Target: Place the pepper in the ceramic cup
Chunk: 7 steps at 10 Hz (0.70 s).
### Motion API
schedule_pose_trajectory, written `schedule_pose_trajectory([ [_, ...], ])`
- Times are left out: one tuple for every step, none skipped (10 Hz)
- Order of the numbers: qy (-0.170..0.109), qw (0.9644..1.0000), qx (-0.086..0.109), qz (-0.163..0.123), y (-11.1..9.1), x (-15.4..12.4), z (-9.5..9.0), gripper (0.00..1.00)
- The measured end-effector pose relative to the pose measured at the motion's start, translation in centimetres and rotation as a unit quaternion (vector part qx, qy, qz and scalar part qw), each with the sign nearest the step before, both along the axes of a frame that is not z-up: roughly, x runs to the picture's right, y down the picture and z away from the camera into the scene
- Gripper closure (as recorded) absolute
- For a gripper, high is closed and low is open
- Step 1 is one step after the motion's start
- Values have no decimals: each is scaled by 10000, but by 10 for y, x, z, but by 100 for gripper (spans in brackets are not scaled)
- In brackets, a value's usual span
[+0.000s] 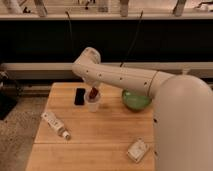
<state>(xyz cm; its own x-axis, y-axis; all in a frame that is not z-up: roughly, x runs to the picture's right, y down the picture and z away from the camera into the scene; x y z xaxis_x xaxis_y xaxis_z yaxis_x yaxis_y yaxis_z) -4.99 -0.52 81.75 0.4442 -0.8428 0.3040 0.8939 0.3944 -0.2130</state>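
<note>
— Jaws first: how does the gripper (pixel 94 91) stand?
— It hangs right over the ceramic cup (pixel 93 104) on the table (pixel 110 132). I cannot tell how wide the jaws are.
— And the pepper (pixel 93 93)?
— Upright at the cup's mouth, lower end at or just inside the rim; whether the jaws grip it, I cannot tell.
— So how far along?
— Nearly done, I'd judge. Carrying is over; what's left is letting the pepper settle in the cup, then pulling away from the green bowl (pixel 136 100) side.
</note>
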Motion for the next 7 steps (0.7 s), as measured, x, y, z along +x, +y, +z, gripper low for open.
schedule_pose_trajectory([
  [-38, 10000, 10, -19, 1, -2, -1, 30],
  [-73, 10000, 27, -36, 2, -4, -1, 22],
  [-101, 9999, 42, -46, 3, -5, -1, 20],
  [-123, 9999, 57, -48, 3, -6, -2, 20],
  [-145, 9999, 80, -39, 3, -7, -2, 20],
  [-173, 9998, 127, 4, 1, -7, -3, 20],
  [-191, 9997, 160, 44, 1, -5, -3, 20],
])
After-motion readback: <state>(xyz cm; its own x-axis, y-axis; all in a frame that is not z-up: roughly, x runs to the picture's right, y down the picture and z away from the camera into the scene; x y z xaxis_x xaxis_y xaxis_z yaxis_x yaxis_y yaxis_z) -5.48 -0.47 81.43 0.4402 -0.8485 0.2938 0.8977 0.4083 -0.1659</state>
